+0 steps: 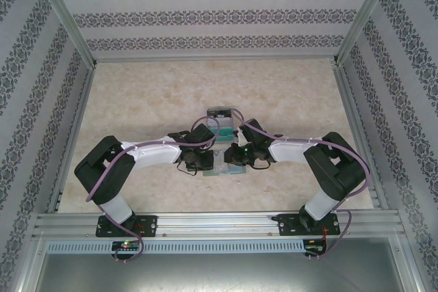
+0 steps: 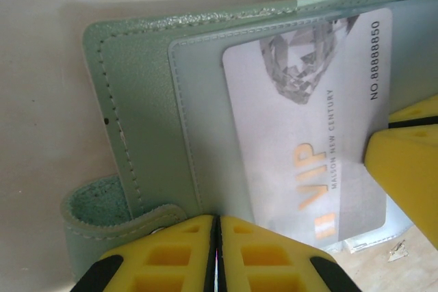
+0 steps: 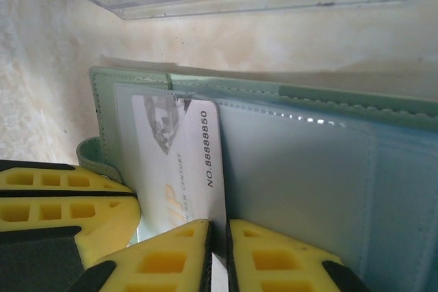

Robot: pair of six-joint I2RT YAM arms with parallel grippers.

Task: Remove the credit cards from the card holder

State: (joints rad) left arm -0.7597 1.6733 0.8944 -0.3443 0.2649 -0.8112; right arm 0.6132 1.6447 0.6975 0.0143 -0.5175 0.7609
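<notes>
Card (image 3: 179, 158) in holder (image 3: 308, 176), edge in right pincer (image 3: 218, 251)

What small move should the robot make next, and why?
Probably the right gripper should pull back gently, sliding the card out of the holder. It looks pinched on the card's edge, the card lies mostly inside the holder, and the left gripper is shut at the holder's edge, seemingly steadying it.

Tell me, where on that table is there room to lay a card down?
Bare table lies along the back wall, left and right of the clear box, plus a patch between the card holder and the near rail. Crowded: the middle, where the left arm and right arm meet over it.
</notes>
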